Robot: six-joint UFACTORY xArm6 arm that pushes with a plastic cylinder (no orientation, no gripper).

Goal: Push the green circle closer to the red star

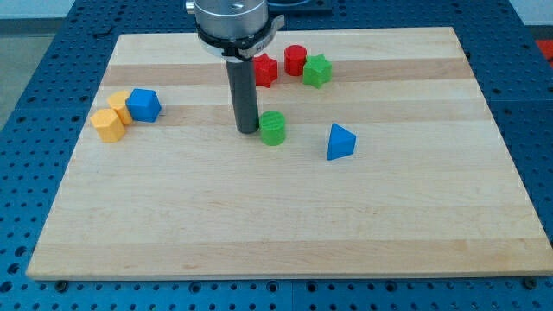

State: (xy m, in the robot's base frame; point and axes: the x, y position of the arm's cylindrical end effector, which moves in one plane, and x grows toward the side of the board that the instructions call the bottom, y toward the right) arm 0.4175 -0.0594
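1. Far left of the board (285, 233): two yellow blocks (112, 117) huddled together, shapes hard to call, with a blue cube (143, 104) touching them on the right. Not involved.
2. Centre: my tip (248, 130) is down on the wood, right against the left side of the green circle (273, 128). No fingers on this rig, just a rod, so nothing to open or close.
3. Just above, upper middle: the red star (264, 70), partly behind the rod, then a red cylinder (295, 60) and a green star (317, 71).
4. Right of the circle: a blue triangle (340, 142).
5. I'd say I'm still lining up. Pushing from here shoves it sideways, so next I should swing underneath the circle and push toward the top.
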